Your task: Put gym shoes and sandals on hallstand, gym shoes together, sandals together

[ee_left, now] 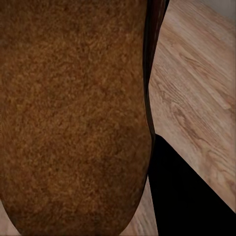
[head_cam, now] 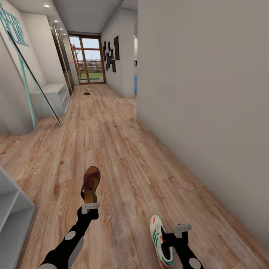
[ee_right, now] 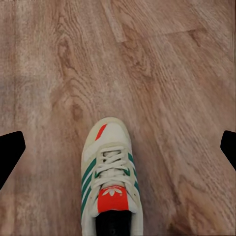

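While the robot stands in the corridor, left pincer (head_cam: 90, 206) grips a brown sandal (head_cam: 90, 183) above the corridor floor (head_cam: 123, 149); right pincer (head_cam: 182, 228) is open above a gym shoe (head_cam: 160, 241) on the floor. Remaining shoes (head_cam: 87, 90) lie far down the floor, past the grey hallstand (head_cam: 52, 98)

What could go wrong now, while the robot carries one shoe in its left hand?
The left hand grips the sandal by one end, so it might swing or slip out. The right hand is open over the gym shoe beside the wall; a turn could bump it. Two shoes still lie far down the corridor floor.
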Controlling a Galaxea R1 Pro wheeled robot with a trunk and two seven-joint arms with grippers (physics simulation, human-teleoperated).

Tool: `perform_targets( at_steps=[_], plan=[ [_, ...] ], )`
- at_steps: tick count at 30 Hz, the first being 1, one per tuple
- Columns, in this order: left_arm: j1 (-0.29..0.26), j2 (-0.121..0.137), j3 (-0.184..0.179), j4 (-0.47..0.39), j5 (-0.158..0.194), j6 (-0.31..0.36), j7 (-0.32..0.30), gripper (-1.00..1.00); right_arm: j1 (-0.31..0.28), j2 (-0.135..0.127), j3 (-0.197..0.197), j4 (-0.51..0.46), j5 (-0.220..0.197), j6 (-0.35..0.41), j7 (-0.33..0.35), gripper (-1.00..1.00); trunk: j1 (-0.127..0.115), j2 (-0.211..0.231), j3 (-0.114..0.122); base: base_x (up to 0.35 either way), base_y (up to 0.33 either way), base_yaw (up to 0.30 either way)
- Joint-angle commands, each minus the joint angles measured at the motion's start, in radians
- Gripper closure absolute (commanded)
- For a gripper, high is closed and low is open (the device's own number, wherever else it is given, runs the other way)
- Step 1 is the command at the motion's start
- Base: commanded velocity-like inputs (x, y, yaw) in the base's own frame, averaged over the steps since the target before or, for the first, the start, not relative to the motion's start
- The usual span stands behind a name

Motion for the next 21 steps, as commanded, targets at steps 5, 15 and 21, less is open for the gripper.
perform_targets(
  at_steps=[5, 15, 21],
  plan=[
    [-0.002, -0.001, -0.009, 0.001, 0.005, 0.002, -0.032, 1.0, -0.001, -0.001, -0.022, 0.0, -0.039, -0.003, 0.0, -1.0, 0.019, -0.036, -0.02, 0.0, 0.0, 0.0],
    [-0.011, -0.001, -0.017, 0.0, 0.005, 0.006, -0.041, 1.0, -0.001, -0.003, -0.027, 0.0, -0.047, -0.003, 0.0, -1.0, 0.057, -0.106, -0.066, 0.0, 0.0, 0.0],
    [-0.015, -0.003, -0.02, -0.061, 0.005, 0.013, -0.041, 1.0, -0.001, -0.003, -0.027, -0.001, -0.047, -0.003, 0.001, -1.0, 0.077, -0.141, -0.095, 0.0, 0.0, 0.0]
  ],
)
